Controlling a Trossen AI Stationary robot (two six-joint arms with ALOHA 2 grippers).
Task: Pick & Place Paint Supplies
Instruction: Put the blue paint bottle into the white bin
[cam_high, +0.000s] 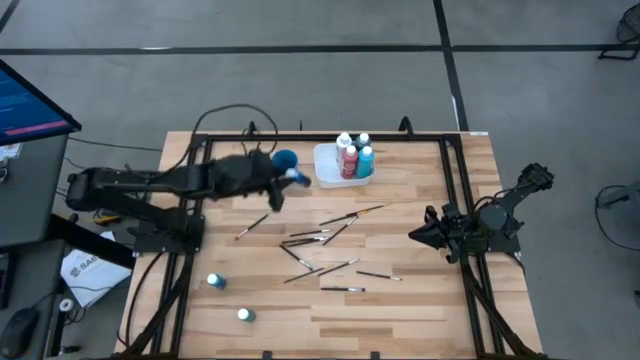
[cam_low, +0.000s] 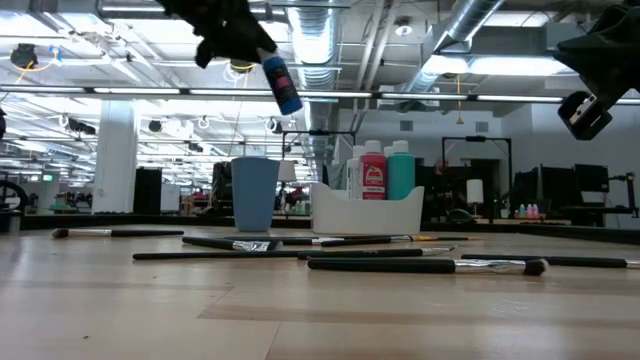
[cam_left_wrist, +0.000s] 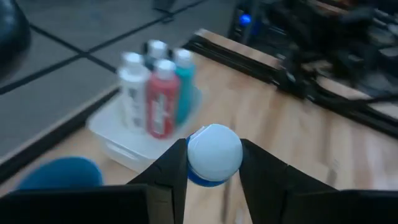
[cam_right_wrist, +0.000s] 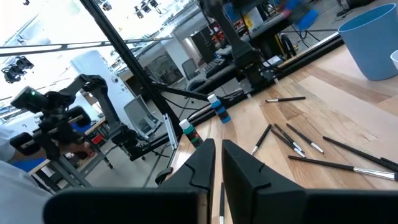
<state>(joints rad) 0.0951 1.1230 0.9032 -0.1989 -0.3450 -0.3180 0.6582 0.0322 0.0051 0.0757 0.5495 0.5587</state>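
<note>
Progress check, bottles first. White tray (cam_high: 325, 176) at the far middle of the surface (cam_high: 400, 320) already holds several white-capped bottles: a red one (cam_high: 349, 162), a teal one (cam_high: 366, 160), a white one (cam_left_wrist: 132, 91), and a fourth behind them whose colour I cannot make out.

Left tool (cam_high: 290, 178) hangs in the air just at 9 o'clock of the tray, above the blue cup (cam_high: 283, 158), clenched on a blue bottle (cam_low: 282, 84). The left wrist view shows the two fingers (cam_left_wrist: 171, 174) pressed on either side of its white cap. The low view shows the bottle tilted and well clear of the surface.

Still loose: one teal-looking bottle (cam_high: 215, 282) and another white-capped bottle (cam_high: 244, 315), both standing at about 7 o'clock from the surface's middle, well apart from the tray.

Paintbrushes (cam_high: 325, 245): roughly a dozen scattered flat across the middle, none in the cup as far as I can see.

Right tool (cam_high: 420, 236) waits at 3 o'clock, fingers closed, holding nothing.

Judgement: bottles over halfway done, with one in transit and two left. Brushes not yet begun.
</note>
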